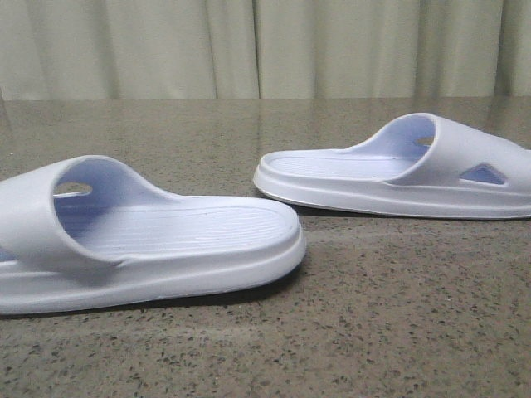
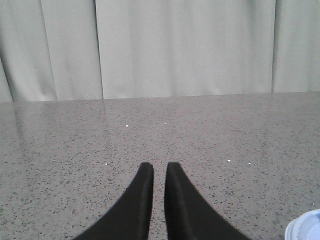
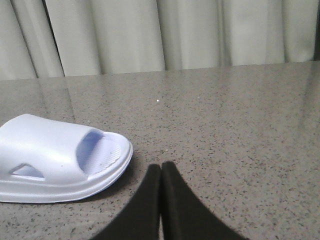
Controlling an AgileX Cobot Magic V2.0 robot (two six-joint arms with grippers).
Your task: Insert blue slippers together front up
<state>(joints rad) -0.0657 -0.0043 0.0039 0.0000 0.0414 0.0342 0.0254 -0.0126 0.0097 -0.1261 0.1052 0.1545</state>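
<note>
Nothing grabbed yet: both slippers (image 1: 149, 236) (image 1: 398, 170) lie apart; left gripper (image 2: 159, 172) nearly closed, right gripper (image 3: 161, 172) closed, both empty. Next, open one and grab a slipper.

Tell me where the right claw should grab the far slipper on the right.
Judging from the front view, take the right slipper by its arched strap, coming from above: it lies sole-down, and the strap stands clear of the footbed, probably leaving room for a finger underneath.

Matt moulded foam blue slippers (image 1: 149, 240) with ribbed footbeds, glossy speckled stone-look table (image 1: 373, 315), cloth curtain (image 1: 265, 46)
</note>
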